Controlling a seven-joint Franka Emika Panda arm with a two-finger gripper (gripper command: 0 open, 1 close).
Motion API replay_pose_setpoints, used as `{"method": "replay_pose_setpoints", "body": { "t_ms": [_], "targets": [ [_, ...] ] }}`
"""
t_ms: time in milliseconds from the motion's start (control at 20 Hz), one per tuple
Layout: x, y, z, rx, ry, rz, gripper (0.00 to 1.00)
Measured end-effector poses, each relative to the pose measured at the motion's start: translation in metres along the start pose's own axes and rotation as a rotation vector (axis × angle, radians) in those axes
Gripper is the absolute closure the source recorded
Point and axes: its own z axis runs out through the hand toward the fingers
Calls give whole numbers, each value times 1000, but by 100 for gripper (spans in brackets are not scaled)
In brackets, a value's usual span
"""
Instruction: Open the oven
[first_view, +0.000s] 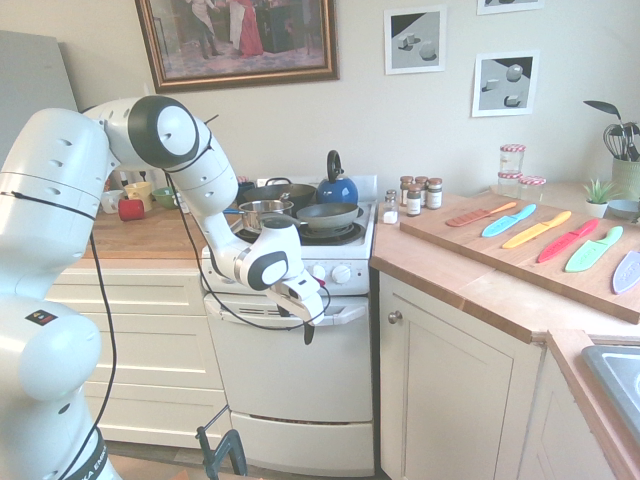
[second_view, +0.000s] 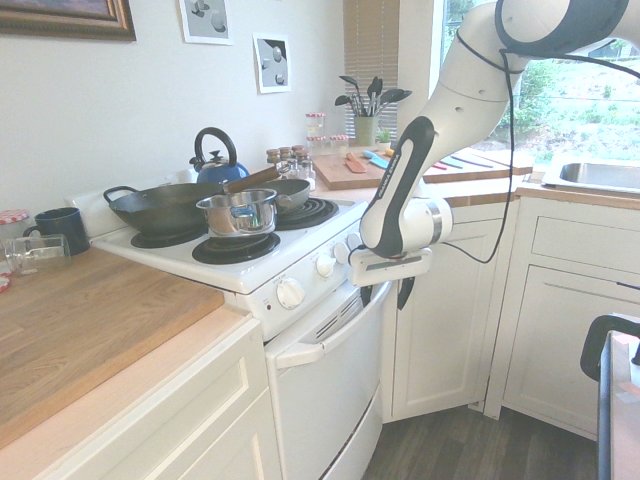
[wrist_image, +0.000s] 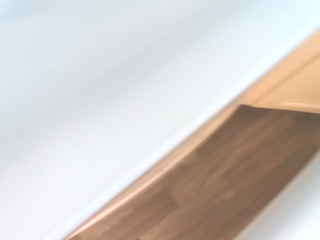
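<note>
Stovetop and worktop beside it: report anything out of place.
One oddity: the clear glass jar appears to lie on its side beside the dark mug, which stands upright. Nothing spilled shows around it.

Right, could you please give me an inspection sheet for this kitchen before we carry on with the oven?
Surface: wooden counters flank the cooker.
Job's things: oven door shut; bar handle across its top.
Clutter: wok, saucepan, grey pan and blue kettle on the hob; colourful knives on the board.
Gripper: fingers parted at the handle's far end from the second exterior view; contact can't be told.
Cables: nothing seen beyond the arm's own.
Surroundings: cream cupboard, sink, framed painting.
</note>
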Motion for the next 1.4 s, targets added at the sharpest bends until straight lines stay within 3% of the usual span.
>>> {"method": "replay_pose_setpoints", "body": {
  "t_ms": [600, 1400],
  "targets": [
    [62, 105, 27, -57, -47, 39, 0],
    [68, 161, 50, -40, -113, 16, 0]
  ]
}}
